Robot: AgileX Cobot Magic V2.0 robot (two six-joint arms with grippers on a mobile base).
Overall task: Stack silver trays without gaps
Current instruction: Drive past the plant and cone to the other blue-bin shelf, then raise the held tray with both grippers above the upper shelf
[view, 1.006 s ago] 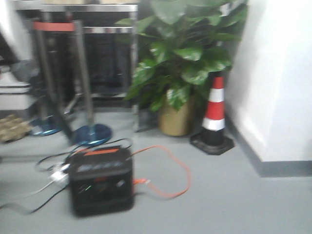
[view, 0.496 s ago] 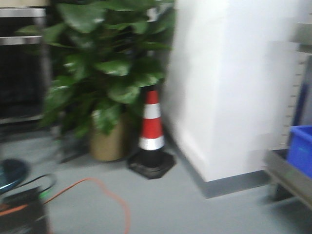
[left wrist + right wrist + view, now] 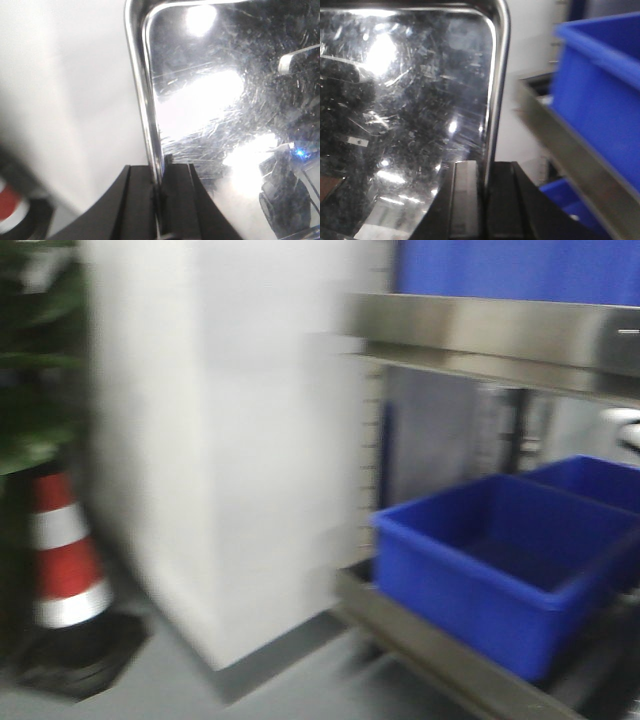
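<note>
A silver tray (image 3: 215, 85) fills the left wrist view, shiny and scratched, held in the air. My left gripper (image 3: 160, 172) is shut on its left rim. The same tray (image 3: 405, 100) shows in the right wrist view, and my right gripper (image 3: 483, 170) is shut on its right rim. No tray and neither gripper shows in the front view, which is blurred.
A steel rack (image 3: 480, 335) stands at the right with deep blue bins (image 3: 500, 560) on its lower shelf; a blue bin (image 3: 600, 95) is close to my right gripper. A white pillar (image 3: 220, 440) and a red-white cone (image 3: 65, 560) stand at the left.
The front view has swung to the right: the black box and cable have left the view, the plant and cone have slid to the left edge, and the rack with blue bins has come in.
</note>
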